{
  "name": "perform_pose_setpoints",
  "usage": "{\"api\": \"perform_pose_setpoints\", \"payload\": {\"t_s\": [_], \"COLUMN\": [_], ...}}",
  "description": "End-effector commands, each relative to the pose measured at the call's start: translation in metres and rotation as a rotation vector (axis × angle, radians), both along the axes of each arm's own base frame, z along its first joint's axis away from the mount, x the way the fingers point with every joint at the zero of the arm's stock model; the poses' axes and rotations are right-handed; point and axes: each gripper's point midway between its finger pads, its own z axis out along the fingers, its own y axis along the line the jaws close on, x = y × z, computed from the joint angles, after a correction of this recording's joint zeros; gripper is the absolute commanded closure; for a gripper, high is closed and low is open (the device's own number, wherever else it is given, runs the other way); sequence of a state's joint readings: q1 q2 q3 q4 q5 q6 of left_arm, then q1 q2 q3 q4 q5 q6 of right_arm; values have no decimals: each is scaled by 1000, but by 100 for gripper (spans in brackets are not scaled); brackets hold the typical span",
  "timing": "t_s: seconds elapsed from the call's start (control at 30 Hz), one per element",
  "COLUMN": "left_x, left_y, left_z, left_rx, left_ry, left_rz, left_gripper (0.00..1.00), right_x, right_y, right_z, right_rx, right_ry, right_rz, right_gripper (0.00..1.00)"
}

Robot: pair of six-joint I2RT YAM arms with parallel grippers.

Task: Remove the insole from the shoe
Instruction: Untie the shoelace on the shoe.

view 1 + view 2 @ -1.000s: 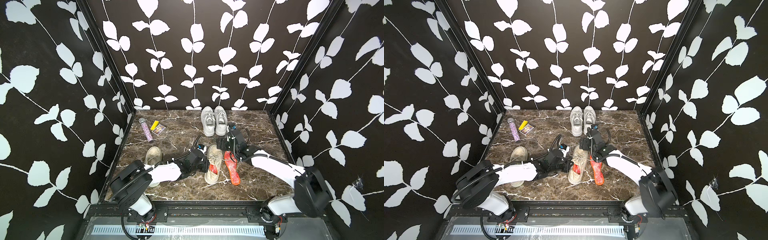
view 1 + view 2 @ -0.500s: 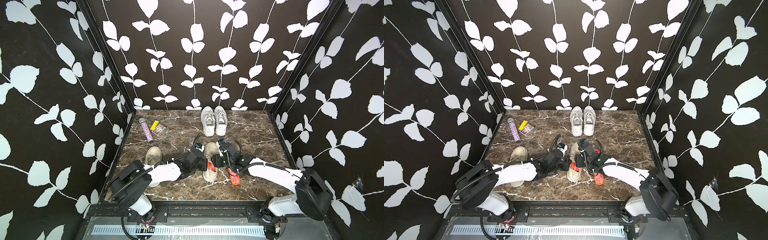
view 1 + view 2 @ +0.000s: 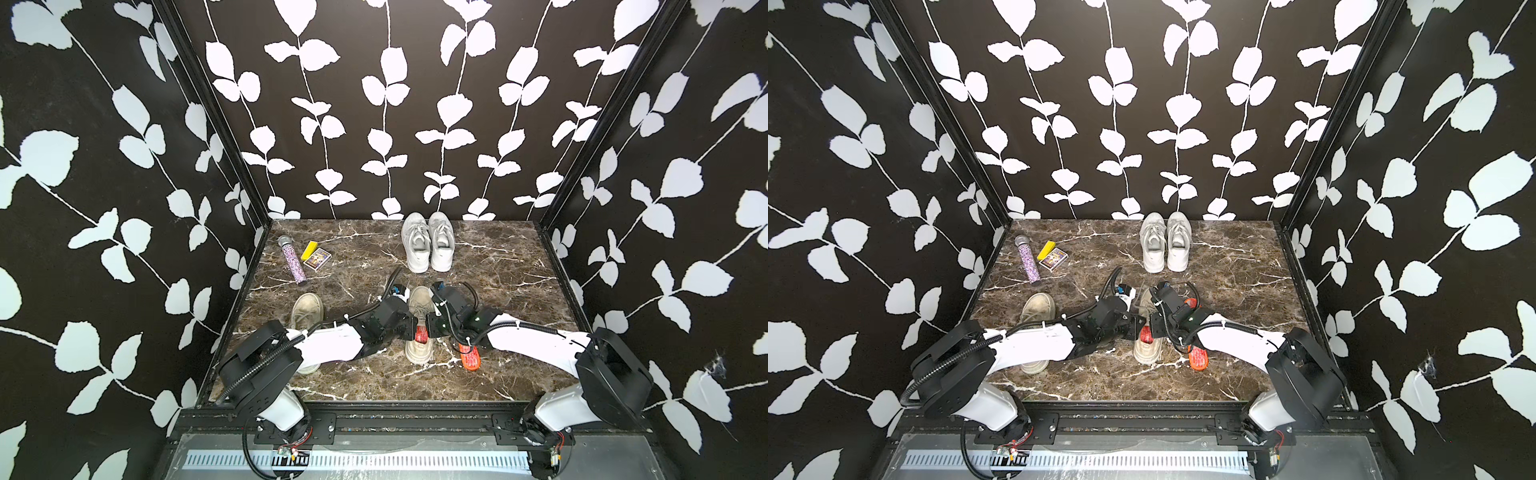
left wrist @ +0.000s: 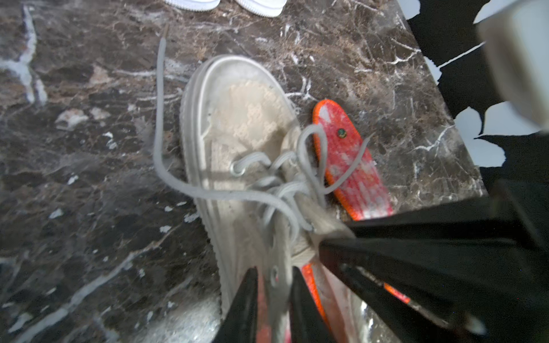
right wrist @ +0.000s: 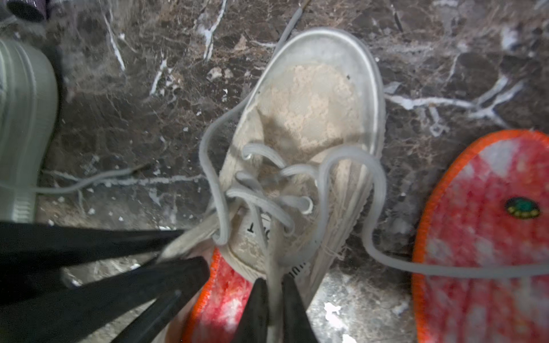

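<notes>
Insole inside shoe, between left pincer and right pincer

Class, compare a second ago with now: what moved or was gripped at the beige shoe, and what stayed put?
The right gripper swung left from the loose red insole to the beige shoe, and its wide-open jaws closed on the shoe's upper by the laces. Unchanged: the left gripper at the shoe's left side, the loose insole, the other insole inside the shoe, the white sneakers.
</notes>
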State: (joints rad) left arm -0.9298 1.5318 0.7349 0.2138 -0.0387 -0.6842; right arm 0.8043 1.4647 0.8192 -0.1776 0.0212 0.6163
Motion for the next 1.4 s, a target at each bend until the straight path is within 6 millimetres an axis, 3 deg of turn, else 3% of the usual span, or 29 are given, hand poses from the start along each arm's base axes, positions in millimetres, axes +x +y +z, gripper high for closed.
{"api": "perform_pose_setpoints", "payload": {"t_s": [0.0, 0.5, 0.7, 0.8, 0.9, 1.0, 1.07, 1.17, 1.37], "left_x": [7, 11, 15, 19, 24, 24, 22, 21, 26], "left_y": [-8, -6, 2, 22, 54, 85, 94, 86, 48], "left_z": [22, 8, 5, 4, 0, -9, -12, -8, 0], "left_rx": [-16, 66, 84, 110, 73, 20, 22, 0, -158], "left_ry": [-42, -24, -23, -24, -9, 18, 19, 30, 52], "left_rz": [-8, -14, 25, 89, 196, 301, 325, 290, 209], "left_gripper": [75, 77, 100, 100, 100, 100, 100, 100, 100], "right_x": [4, 7, 8, 9, 15, 21, 23, 27, 35], "right_y": [-1, -2, -8, -27, -60, -93, -104, -98, -75], "right_z": [13, 21, 19, 20, 21, 12, 6, 6, 6], "right_rx": [-3, 8, -17, -88, -136, -113, -111, -101, -44], "right_ry": [-38, -64, -70, -89, -94, -39, -14, -10, 3], "right_rz": [-12, -19, -34, -78, -158, -270, -309, -284, -232], "right_gripper": [92, 96, 99, 100, 100, 100, 100, 100, 100]}}
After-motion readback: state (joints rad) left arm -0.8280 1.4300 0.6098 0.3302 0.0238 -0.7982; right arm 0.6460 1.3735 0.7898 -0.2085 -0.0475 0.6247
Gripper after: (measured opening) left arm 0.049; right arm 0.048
